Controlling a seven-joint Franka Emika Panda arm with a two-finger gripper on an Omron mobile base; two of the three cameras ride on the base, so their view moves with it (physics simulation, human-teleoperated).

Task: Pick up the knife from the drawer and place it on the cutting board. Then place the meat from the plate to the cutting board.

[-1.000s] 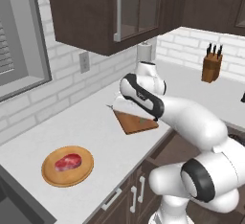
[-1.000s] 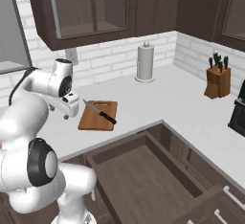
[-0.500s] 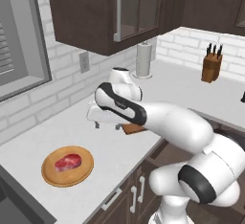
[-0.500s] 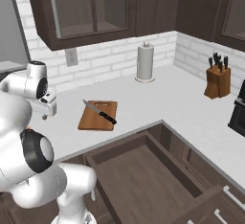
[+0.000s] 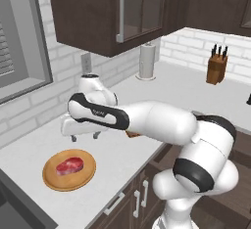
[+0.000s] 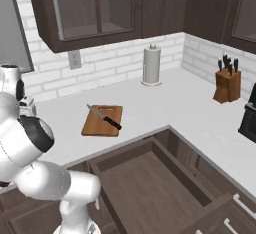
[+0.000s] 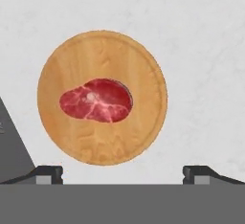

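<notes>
A pale grey L-shaped desk [image 6: 165, 103] runs under dark cabinets [image 6: 100, 8] and a white brick wall, with a paper towel roll [image 6: 152, 65] at the back, a knife block [image 6: 227, 84] in the far corner, and an open drawer [image 6: 150, 178] pulled out below the desk edge. The arm reaches out low over the desk, its forearm bent back across its own body, and the end effector [image 5: 84, 136] points down at the surface. Its fingers [image 7: 48, 173] stand spread wide apart with nothing between them. Just ahead of the fingertips sits the plate [image 7: 143, 74], flat on the desk, with the meat [image 7: 96, 100] lying near its middle; the fingers are clear of both. Well off to the end effector's side, toward the drawer, lies the cutting board [image 6: 95, 123], and the knife [image 6: 104, 117] rests slantwise across it, black handle toward the desk edge.
</notes>
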